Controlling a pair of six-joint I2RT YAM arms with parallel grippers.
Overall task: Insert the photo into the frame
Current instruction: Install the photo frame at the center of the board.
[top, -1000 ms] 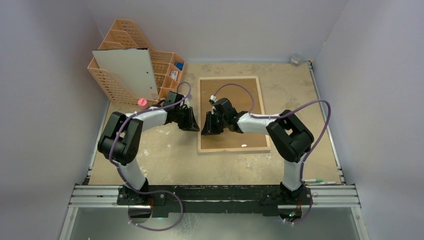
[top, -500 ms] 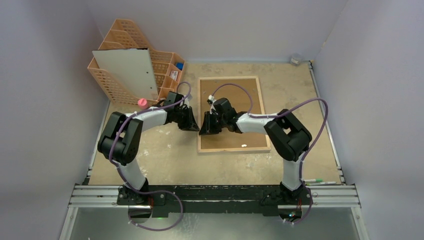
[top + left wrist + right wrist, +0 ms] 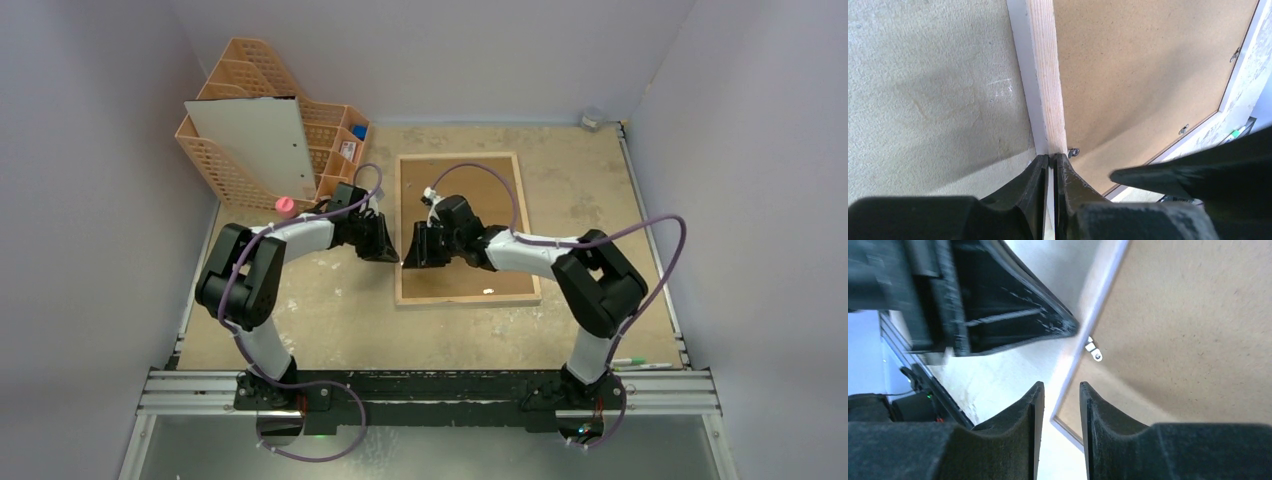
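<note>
Centre of the overhead view, the frame lies face down; left gripper pinches its left rim, right gripper hangs part-open beside a clip; I'd swing that clip gently, rim held steady; the photo apparently leans upper left.

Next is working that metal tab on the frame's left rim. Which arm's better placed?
Right, probably: right claw is open just by the tab; left claw is pinched on the frame rim, steadying it.
</note>
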